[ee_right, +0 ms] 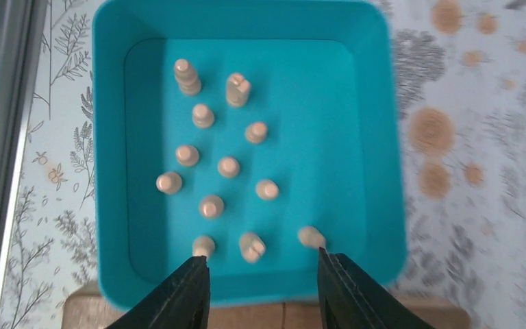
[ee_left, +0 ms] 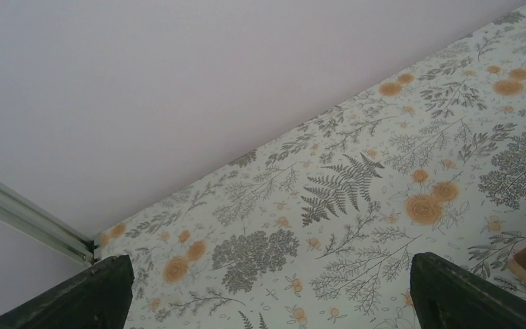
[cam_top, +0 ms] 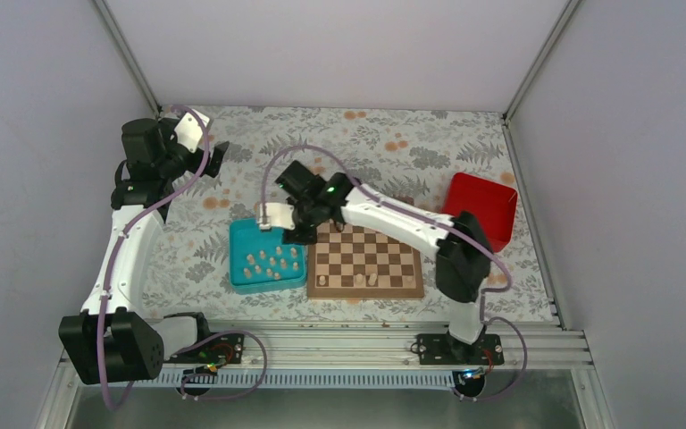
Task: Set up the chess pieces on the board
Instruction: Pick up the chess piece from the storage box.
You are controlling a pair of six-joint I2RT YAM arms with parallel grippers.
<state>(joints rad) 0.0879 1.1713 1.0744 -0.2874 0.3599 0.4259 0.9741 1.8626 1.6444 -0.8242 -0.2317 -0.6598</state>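
Several pale beige chess pieces point(ee_right: 228, 166) stand or lie in a teal tray point(ee_right: 109, 137), seen in the top view as chess pieces point(cam_top: 272, 262) left of the board point(cam_top: 384, 255). A few pale pieces point(cam_top: 360, 280) stand on the board's near row. My right gripper point(ee_right: 261, 264) hovers open over the tray's back right corner, by the board's edge, with nothing between its fingers point(ee_right: 193, 288). In the top view the right gripper point(cam_top: 297, 234) sits between tray and board. My left gripper point(cam_top: 221, 156) is raised at the back left, and in its wrist view the left gripper point(ee_left: 267, 291) is wide open over bare cloth.
A red square box point(cam_top: 482, 207) sits right of the board at the back. A floral cloth point(cam_top: 393, 143) covers the table. White walls with metal corner posts close in the back and sides. The metal rail point(cam_top: 339, 344) carrying the arm bases runs along the near edge.
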